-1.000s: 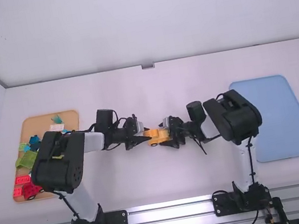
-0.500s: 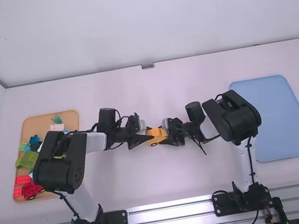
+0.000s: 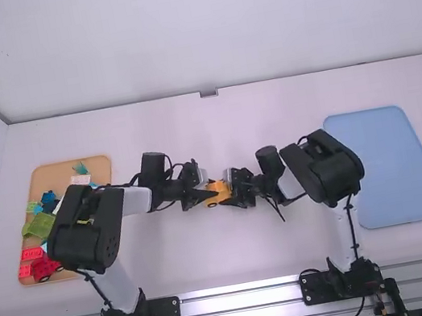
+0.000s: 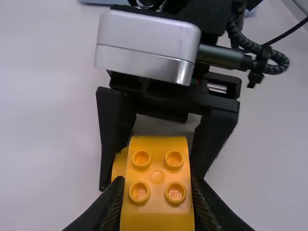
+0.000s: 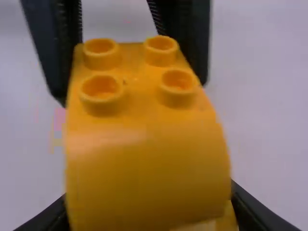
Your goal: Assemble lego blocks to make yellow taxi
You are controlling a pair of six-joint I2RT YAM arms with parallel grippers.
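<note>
The yellow block assembly (image 3: 215, 192) is over the middle of the table, between my left gripper (image 3: 204, 195) and my right gripper (image 3: 236, 190). In the left wrist view, the fingers of my left gripper (image 4: 158, 199) are shut on both sides of the studded yellow block (image 4: 158, 180). Beyond it, the right gripper (image 4: 156, 180) straddles a further yellow part. The right wrist view has the rounded yellow block (image 5: 144, 163) close up, four studs at its far end. My right gripper (image 5: 149, 207) is closed on it, its fingers partly hidden behind the yellow.
At the left, an orange-brown tray (image 3: 86, 165) holds green, blue and red blocks, partly under the left arm. A blue tray (image 3: 396, 166) lies at the right, beyond the right arm's elbow.
The right arm's wrist has shifted slightly left. The yellow assembly has moved a little left since half a second ago; my left gripper moved slightly right earlier and has stayed nearly still since.
</note>
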